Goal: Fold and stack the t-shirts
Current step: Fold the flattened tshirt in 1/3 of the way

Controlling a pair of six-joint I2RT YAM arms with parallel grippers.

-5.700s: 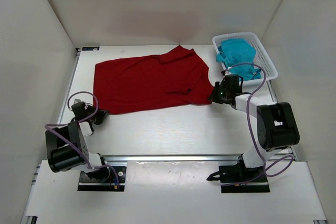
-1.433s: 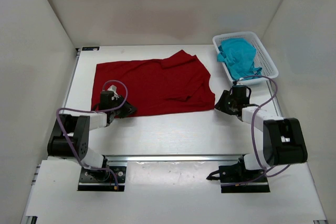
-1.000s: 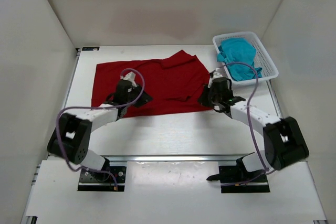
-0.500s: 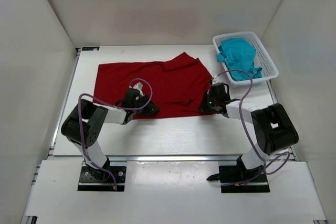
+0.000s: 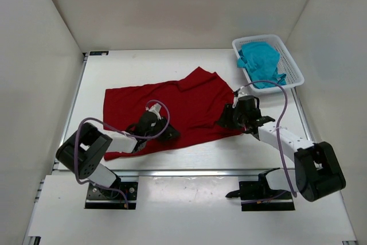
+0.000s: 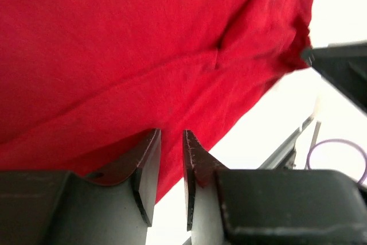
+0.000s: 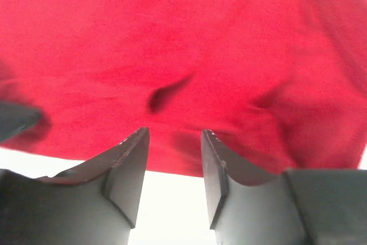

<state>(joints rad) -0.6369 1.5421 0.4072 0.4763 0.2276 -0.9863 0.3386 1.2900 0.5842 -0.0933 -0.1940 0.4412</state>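
White basket (image 5: 292, 59), far right of the table (image 5: 143, 66): the teal t-shirt (image 5: 259, 61) is bunched inside. The dark red t-shirt (image 5: 172, 98) is spread centrally, its near hem under the part-open left claw (image 6: 171, 142); the right claw (image 7: 174, 139) grip cannot be told.

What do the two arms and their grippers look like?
Both arms are alike: the left arm and right arm have white links between bulky black joints, on black base plates. A purple cable loops along each. The left gripper and right gripper each have two flat, dark grey fingers with angled tips. No markings show.
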